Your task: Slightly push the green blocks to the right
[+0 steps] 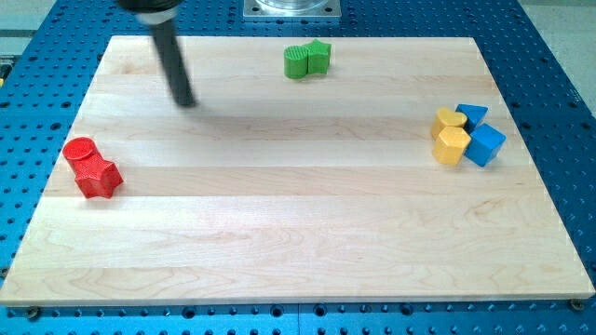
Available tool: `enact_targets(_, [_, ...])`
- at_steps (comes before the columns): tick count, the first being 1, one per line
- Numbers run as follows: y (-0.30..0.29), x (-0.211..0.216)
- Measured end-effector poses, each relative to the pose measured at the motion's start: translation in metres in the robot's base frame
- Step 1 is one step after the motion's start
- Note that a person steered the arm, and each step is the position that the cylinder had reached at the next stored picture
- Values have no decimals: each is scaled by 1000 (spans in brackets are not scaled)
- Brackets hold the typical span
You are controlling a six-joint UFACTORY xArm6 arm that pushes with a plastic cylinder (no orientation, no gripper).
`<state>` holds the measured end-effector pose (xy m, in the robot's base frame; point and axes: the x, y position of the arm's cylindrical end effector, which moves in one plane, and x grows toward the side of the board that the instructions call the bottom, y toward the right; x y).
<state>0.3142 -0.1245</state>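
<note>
Two green blocks sit touching near the view's top centre: a round green cylinder (297,61) on the left and a green star (318,57) on the right. My dark rod comes down from the view's top left, and my tip (185,100) is moving low over the board well to the left of the green blocks and a little below them, touching no block.
A red cylinder (81,153) and a red star (101,178) sit together at the view's left. Two yellow blocks (452,143) and two blue blocks (484,144) cluster at the view's right. The wooden board (298,233) lies on a blue perforated table.
</note>
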Motion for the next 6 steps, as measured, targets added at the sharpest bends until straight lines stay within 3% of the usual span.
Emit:
enact_targets(2, [114, -47])
enact_targets(4, [113, -109])
enact_targets(5, [123, -120])
enact_targets(6, [178, -105])
